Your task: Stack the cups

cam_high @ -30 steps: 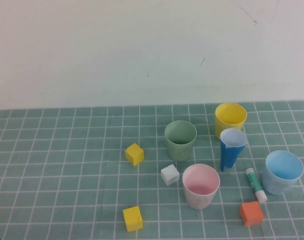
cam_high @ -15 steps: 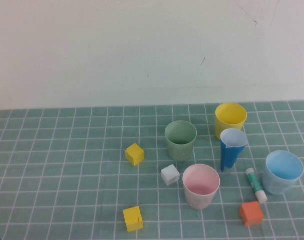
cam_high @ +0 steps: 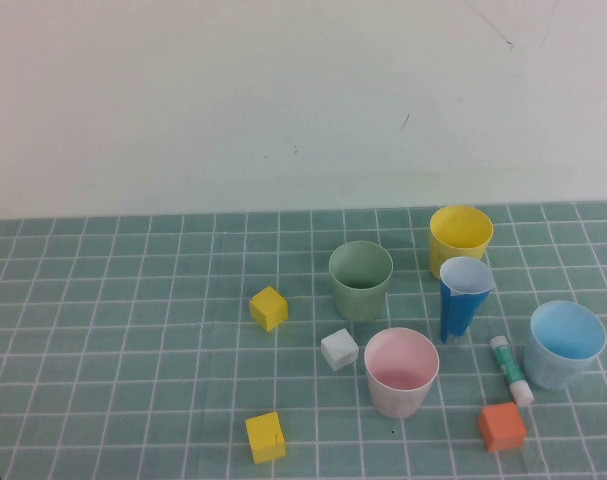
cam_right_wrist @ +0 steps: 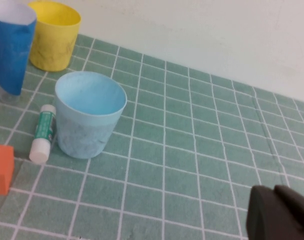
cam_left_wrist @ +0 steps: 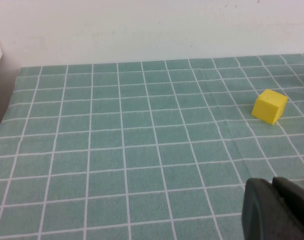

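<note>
Blue cone (cam_high: 463, 297) among cups (cam_high: 401, 372)

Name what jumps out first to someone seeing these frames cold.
Four upright, unstacked cups on the green grid cloth's right half: the yellow cup farthest back, the green cup left of it, the pink cup nearest the robot, the blue cup far right. A dark-blue cone stands among them, a glue stick beside it. The left hand and right hand are shut, empty, only seen in their wrist views.
</note>
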Robot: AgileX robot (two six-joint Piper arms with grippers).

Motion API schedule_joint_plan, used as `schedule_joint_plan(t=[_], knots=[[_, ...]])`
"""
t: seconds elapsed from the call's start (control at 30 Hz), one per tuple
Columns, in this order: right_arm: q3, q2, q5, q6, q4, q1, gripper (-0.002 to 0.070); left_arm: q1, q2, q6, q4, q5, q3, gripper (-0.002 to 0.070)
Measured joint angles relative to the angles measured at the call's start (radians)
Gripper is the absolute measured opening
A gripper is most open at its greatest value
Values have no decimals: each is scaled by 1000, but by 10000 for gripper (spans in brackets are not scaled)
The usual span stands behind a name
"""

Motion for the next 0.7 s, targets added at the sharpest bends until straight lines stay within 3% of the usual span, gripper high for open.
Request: schedule_joint_plan(t=[0.3, 0.7], knots=[[9, 0, -81, 0, 3, 0, -2, 0, 0, 0, 7, -128, 4, -2], [11, 0, -854, 0, 3, 0, -2, 0, 0, 0, 7, -629, 4, -3]])
